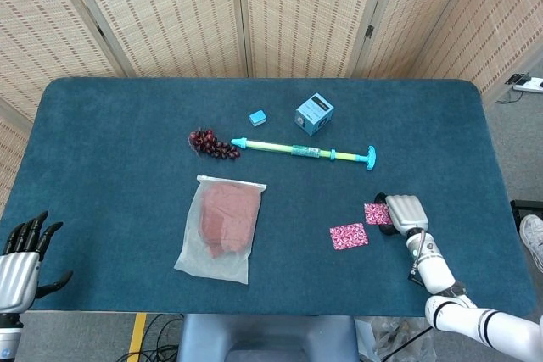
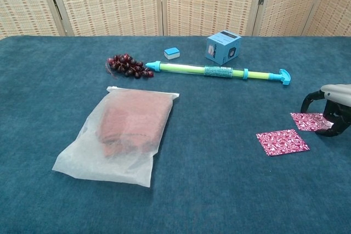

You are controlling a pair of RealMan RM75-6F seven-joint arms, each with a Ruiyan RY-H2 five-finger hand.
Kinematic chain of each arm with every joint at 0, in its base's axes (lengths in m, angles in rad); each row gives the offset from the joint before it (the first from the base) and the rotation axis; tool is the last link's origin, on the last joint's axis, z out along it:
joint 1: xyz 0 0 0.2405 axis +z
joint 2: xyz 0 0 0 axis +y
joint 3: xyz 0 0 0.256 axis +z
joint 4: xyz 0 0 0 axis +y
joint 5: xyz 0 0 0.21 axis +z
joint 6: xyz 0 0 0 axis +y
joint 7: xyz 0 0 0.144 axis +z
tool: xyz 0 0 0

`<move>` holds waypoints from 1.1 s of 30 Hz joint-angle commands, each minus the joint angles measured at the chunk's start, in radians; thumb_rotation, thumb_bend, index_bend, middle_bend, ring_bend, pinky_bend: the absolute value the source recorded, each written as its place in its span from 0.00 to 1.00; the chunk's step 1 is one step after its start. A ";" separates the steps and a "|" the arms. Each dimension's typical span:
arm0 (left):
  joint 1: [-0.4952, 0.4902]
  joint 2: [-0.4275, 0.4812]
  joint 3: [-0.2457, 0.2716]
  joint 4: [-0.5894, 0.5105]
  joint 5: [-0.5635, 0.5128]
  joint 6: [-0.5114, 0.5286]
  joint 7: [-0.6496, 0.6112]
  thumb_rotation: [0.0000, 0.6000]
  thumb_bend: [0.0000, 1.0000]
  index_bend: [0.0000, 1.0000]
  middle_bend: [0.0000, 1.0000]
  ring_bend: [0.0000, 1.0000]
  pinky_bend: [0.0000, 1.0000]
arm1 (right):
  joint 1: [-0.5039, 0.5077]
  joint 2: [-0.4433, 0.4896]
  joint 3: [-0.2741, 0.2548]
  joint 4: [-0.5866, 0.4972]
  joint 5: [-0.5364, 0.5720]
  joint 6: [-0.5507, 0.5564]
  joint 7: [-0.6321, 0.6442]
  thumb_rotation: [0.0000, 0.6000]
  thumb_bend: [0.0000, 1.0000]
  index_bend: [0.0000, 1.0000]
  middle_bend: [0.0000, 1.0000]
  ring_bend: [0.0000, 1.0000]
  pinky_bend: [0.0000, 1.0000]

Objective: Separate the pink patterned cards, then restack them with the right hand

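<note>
Your right hand (image 2: 332, 109) arches over the far pink patterned card (image 2: 310, 120), fingertips down on it; the nearer card (image 2: 282, 141) lies apart. Left hand (image 1: 19, 260) is spread, holding nothing.

My right hand (image 2: 333, 107) is cut off by the chest view's right edge, and its fingers cover the right side of the farther pink card (image 2: 310, 120). My fingertips touch that card. My left hand (image 1: 20, 260) is cropped at the head view's lower left corner. The printing on the blue box (image 1: 313, 113) is too small to read.
</note>
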 commanded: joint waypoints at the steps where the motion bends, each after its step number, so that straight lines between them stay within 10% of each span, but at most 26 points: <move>1: 0.000 0.000 0.000 -0.001 0.001 0.001 0.000 1.00 0.23 0.18 0.03 0.02 0.09 | -0.001 -0.001 0.001 0.001 -0.001 -0.001 0.003 1.00 0.35 0.39 0.93 1.00 1.00; 33: 0.005 0.006 -0.002 -0.003 0.000 0.009 -0.006 1.00 0.23 0.17 0.03 0.02 0.09 | 0.014 0.071 -0.060 -0.248 -0.185 0.012 -0.022 1.00 0.35 0.39 0.93 1.00 1.00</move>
